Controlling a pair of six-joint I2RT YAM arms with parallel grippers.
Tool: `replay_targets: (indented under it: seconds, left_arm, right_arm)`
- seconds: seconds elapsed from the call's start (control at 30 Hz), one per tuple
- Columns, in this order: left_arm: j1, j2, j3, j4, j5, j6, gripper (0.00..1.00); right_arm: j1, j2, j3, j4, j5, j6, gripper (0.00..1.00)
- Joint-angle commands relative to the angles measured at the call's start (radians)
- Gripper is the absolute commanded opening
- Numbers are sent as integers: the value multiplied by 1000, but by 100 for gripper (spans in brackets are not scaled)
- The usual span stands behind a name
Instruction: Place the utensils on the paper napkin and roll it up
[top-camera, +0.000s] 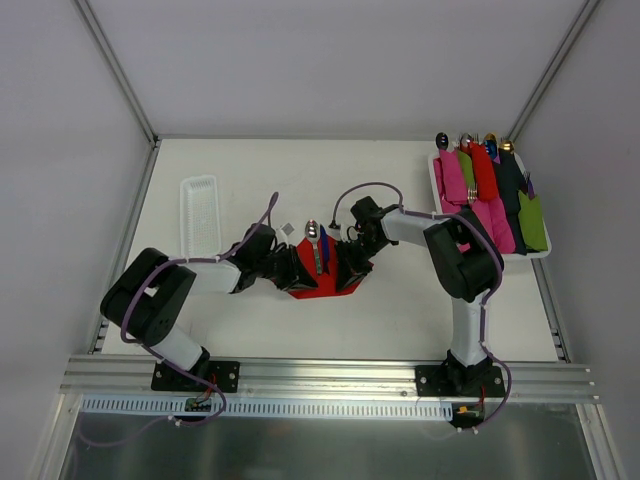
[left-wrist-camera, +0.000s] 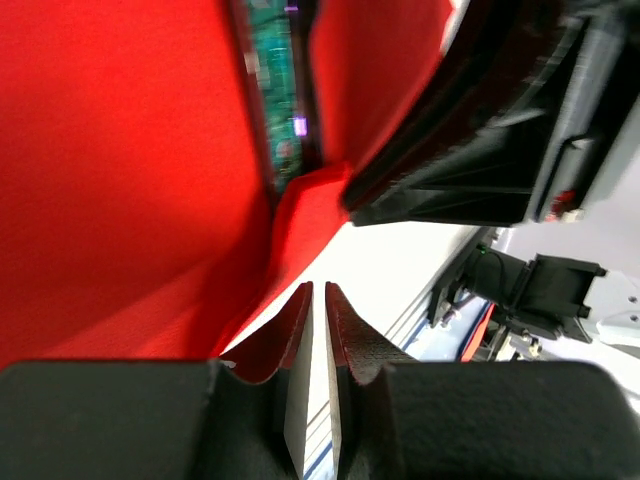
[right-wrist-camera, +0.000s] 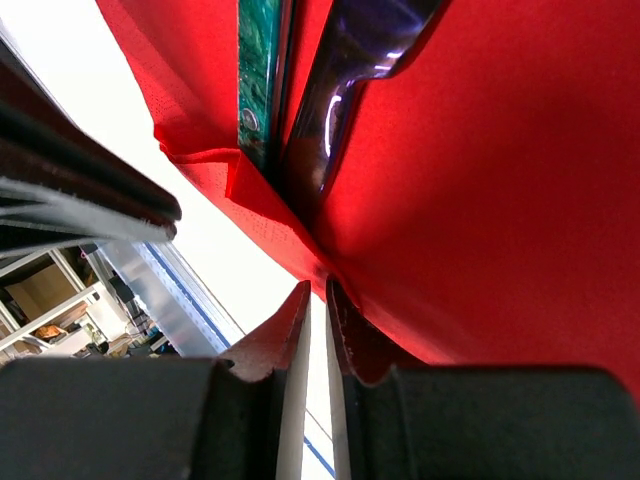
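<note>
The red paper napkin (top-camera: 322, 284) lies at the table's middle with its near edge curling up. A silver spoon with a green handle and a blue-purple utensil lie along its middle, a spoon bowl sticking out at the far end. My left gripper (top-camera: 296, 268) is at the napkin's left side and my right gripper (top-camera: 349, 264) at its right side. In the left wrist view the left gripper (left-wrist-camera: 319, 288) is shut with nothing between the jaws, and the napkin (left-wrist-camera: 120, 180) folds up just beyond the tips beside a utensil handle (left-wrist-camera: 275, 100). In the right wrist view the right gripper (right-wrist-camera: 317, 285) is shut, tips touching the napkin's (right-wrist-camera: 500, 200) edge below the utensils (right-wrist-camera: 340, 70).
A white ribbed plastic tray (top-camera: 200, 212) lies at the far left. A white tray (top-camera: 436, 185) at the far right holds pink, red, green and dark rolled bundles. A small silver piece (top-camera: 287, 229) of my left gripper shows left of the spoon bowl. Side walls close the table in.
</note>
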Motion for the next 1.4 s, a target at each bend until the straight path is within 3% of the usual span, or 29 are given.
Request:
replay_targets:
  seconds: [0.0, 0.3, 0.63, 1.37]
  left_arm:
    - [-18, 3, 40, 58, 15, -5, 9]
    - [-25, 92, 17, 283, 55, -88, 10]
    - [-24, 216, -1, 498, 67, -172, 3]
    - [-7, 328, -32, 512, 24, -197, 0]
  right_arm:
    - [-3, 17, 17, 1, 60, -33, 15]
    - [-4, 12, 14, -2, 59, -42, 15]
    - [-3, 14, 16, -3, 60, -45, 15]
    - [-6, -38, 14, -28, 42, -71, 18]
